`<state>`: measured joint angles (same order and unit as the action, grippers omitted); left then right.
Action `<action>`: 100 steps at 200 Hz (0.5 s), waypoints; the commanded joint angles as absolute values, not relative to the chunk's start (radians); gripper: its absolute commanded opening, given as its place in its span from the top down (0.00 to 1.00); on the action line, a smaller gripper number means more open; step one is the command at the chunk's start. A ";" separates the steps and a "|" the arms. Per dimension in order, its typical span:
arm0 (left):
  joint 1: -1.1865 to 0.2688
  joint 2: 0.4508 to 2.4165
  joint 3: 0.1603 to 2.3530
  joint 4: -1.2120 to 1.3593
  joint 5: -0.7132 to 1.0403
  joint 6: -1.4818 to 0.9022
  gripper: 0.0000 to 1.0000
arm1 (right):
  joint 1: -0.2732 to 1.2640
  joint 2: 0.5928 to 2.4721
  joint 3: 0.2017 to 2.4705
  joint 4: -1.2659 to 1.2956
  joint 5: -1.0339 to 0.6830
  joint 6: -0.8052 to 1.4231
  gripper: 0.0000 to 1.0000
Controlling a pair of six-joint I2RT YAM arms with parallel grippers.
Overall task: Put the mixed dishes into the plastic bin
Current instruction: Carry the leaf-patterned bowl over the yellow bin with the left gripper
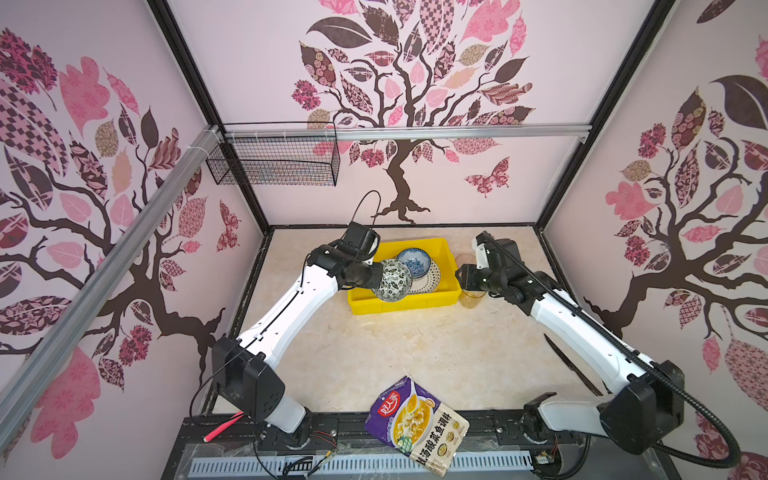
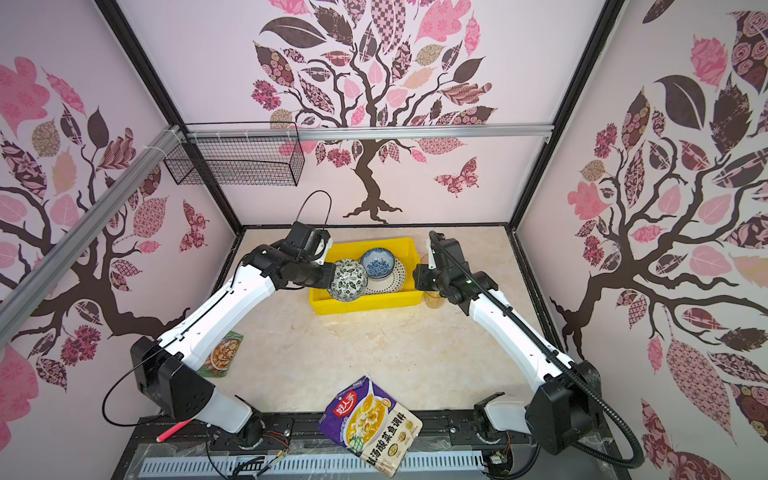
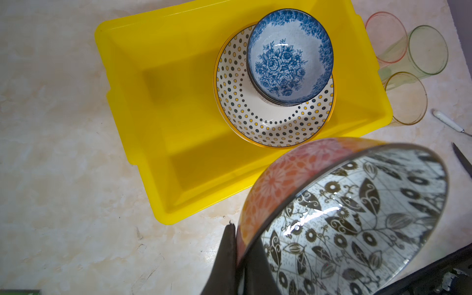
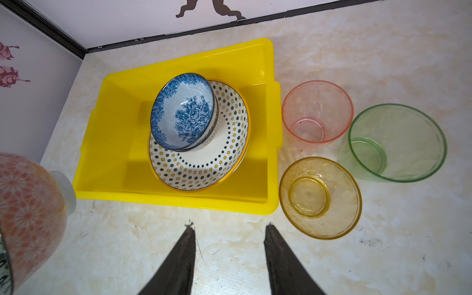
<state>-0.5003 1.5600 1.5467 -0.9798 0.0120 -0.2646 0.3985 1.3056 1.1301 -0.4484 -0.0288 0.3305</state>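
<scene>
My left gripper [image 3: 240,236] is shut on the rim of a bowl [image 3: 357,217] that is black-and-white leafy inside and orange floral outside. It hangs tilted over the near left part of the yellow plastic bin [image 1: 415,306] [image 2: 365,306]. Inside the bin a blue floral bowl [image 4: 184,109] [image 3: 288,56] rests on a dotted, yellow-rimmed plate [image 4: 204,168]. Beside the bin's right end stand pink [image 4: 316,112], green [image 4: 396,143] and amber [image 4: 319,196] tumblers. My right gripper [image 4: 229,227] hovers open over bare table, in front of the bin's near right corner, with nothing between its fingers.
A purple food pouch [image 1: 415,419] lies at the front edge and a green-orange packet [image 2: 222,353] under the left arm. A dark knife [image 1: 569,365] lies along the right wall, with a white-handled utensil [image 3: 447,122] by the tumblers. A black wire basket [image 1: 274,160] hangs on the back rail.
</scene>
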 commanded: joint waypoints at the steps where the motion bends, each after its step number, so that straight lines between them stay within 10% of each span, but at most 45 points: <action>1: -0.483 1.578 1.631 -0.928 0.045 -0.264 1.00 | 0.398 1.331 1.170 -0.454 0.003 0.307 0.53; 100: -0.452 1.715 1.743 -0.895 0.105 -0.269 1.00 | 0.398 1.357 1.180 -0.453 0.034 0.293 0.53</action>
<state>-0.4641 1.6962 1.6722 -0.9493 0.0654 -0.2623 0.3985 1.3346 1.1408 -0.4454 0.0116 0.3077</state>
